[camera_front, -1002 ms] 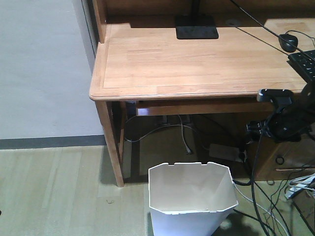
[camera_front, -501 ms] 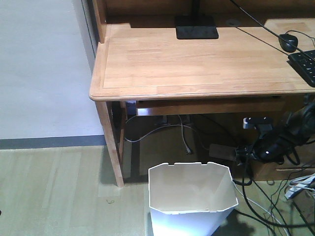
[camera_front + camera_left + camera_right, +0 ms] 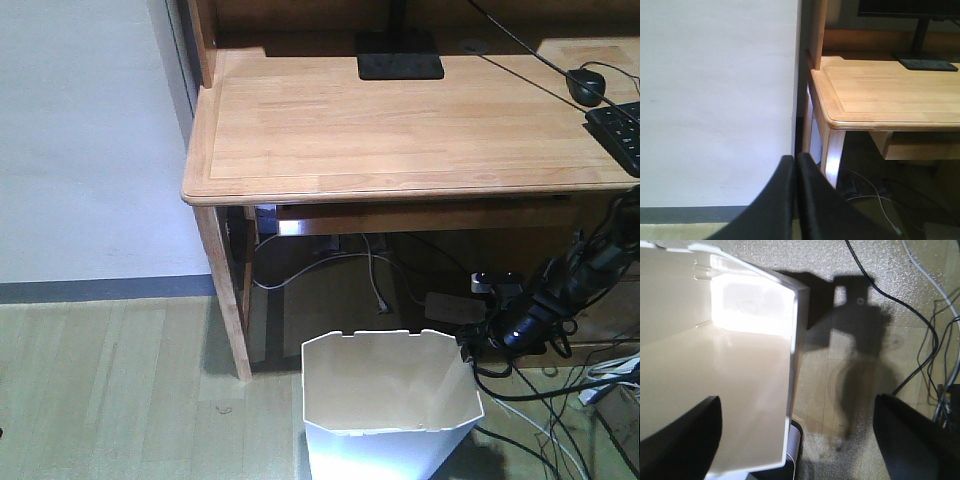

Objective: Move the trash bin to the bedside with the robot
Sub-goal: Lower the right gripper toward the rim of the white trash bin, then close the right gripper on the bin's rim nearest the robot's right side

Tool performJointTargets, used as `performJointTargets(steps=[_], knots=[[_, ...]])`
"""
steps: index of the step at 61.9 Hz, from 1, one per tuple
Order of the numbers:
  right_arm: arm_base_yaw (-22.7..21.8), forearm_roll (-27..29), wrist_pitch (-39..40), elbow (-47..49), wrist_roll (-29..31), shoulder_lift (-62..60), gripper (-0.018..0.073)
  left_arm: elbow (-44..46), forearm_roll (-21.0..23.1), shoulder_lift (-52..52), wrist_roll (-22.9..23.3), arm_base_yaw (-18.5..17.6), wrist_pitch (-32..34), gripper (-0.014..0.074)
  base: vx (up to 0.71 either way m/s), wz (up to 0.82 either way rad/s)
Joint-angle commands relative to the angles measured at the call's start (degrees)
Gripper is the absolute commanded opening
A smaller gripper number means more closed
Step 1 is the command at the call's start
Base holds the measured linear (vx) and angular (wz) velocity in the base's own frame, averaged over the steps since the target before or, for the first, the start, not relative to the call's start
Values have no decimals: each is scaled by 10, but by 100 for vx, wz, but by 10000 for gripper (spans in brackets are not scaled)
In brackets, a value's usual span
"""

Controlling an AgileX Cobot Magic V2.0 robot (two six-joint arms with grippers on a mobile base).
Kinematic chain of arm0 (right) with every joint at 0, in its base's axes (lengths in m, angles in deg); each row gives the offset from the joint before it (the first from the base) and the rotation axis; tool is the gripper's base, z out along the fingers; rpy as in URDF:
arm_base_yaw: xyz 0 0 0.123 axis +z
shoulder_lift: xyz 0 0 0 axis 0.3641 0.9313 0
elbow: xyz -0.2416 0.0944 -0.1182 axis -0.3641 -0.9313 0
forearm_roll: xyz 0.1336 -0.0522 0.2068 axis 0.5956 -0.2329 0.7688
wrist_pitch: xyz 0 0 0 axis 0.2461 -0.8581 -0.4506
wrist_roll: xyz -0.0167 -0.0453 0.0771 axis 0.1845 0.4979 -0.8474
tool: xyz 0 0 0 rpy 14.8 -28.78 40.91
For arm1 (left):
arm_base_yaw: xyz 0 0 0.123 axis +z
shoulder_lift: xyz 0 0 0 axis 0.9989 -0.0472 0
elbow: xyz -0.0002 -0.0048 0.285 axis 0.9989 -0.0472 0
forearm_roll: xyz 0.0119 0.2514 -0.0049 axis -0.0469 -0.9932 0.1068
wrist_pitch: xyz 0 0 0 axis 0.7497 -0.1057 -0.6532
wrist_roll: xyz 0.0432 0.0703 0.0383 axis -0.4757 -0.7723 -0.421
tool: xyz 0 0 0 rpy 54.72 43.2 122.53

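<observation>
I see the white plastic lidless trash bin with the angular rim point(image 3: 385, 395) standing upright on the pale wood-look floor point(image 3: 110, 380). It is just in front of the light wooden desk point(image 3: 400, 130), beside that desk's front left leg, with its open mouth below the desk's front edge. The thin black right arm point(image 3: 560, 290) reaches in below the desk's right part and comes down at the bin's right rim corner, with loose black cables point(image 3: 890, 290) on the floor there. On the right wrist camera the right tool point(image 3: 796, 400) is spread wide. One dark finger point(image 3: 680, 440) hangs over the bin's cream inside and the other over the floor outside, with the bin's right wall between them. It grips nothing, and I cannot tell whether either finger touches the plastic. The left tool point(image 3: 794, 161) has its two dark fingers pressed together with nothing between them, facing the desk's left corner and the white wall point(image 3: 715, 100) beside the desk. On the desk top sit a flat black monitor base point(image 3: 400, 62) at the back, and a black mouse point(image 3: 585, 85) and black keyboard point(image 3: 618, 130) at the right end.
</observation>
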Motion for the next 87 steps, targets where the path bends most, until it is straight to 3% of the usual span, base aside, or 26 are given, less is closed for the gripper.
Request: performJointTargets(steps=[1,27,38,53,73,87], knots=[[-1,3,-12,35,8,-5,592,-7,2,8,3,0,40,-6,0,0],[-1,5,-51,135,7,104,589,-7,2,8,3,0,40,-6,0,0],[-1,6,-85,180,5,145,539,-7,2,8,3,0,40,-6,0,0],[-1,7,-93,223,2,183,361,-7,2,8,3,0,40,-6,0,0],[-1,7,-161,286,2,206,-7,-7,2,8,3,0,40,-6,0,0],[-5,72,-189,293,41,196,-10,-7,2,8,3,0,40,-6,0,0]])
